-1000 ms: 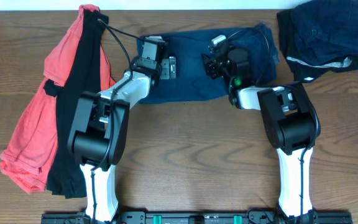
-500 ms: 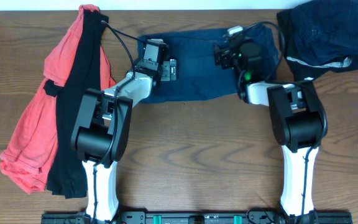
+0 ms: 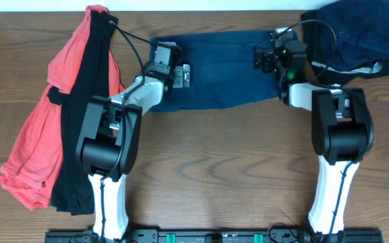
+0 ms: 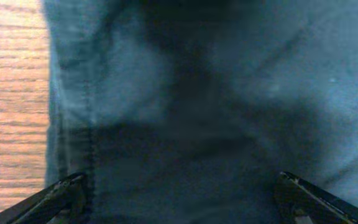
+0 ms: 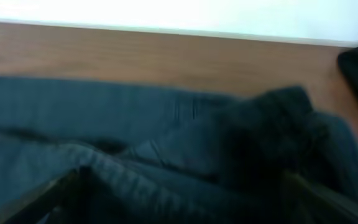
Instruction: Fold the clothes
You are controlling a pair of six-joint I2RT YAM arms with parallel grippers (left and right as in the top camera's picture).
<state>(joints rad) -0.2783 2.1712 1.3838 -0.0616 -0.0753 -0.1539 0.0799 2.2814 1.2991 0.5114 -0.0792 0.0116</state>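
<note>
A dark blue garment (image 3: 221,67) lies spread along the table's far side. My left gripper (image 3: 183,73) rests on its left end. In the left wrist view its fingers (image 4: 179,196) are wide apart over the blue cloth (image 4: 197,93), near a seamed edge. My right gripper (image 3: 267,57) is over the garment's right end. In the blurred right wrist view its fingers (image 5: 182,199) look wide apart, with a raised fold of the cloth (image 5: 135,124) between and ahead of them.
A red garment (image 3: 36,128) and a black garment (image 3: 86,101) lie overlapped at the left. A dark navy pile (image 3: 350,37) with a grey band sits at the far right corner. Bare wooden table (image 3: 208,169) fills the front. The table's far edge (image 5: 166,34) is close.
My right gripper has moved right and slightly farther away. The garment's right end has stayed about where it was and lies flatter. The left gripper has stayed in place.
</note>
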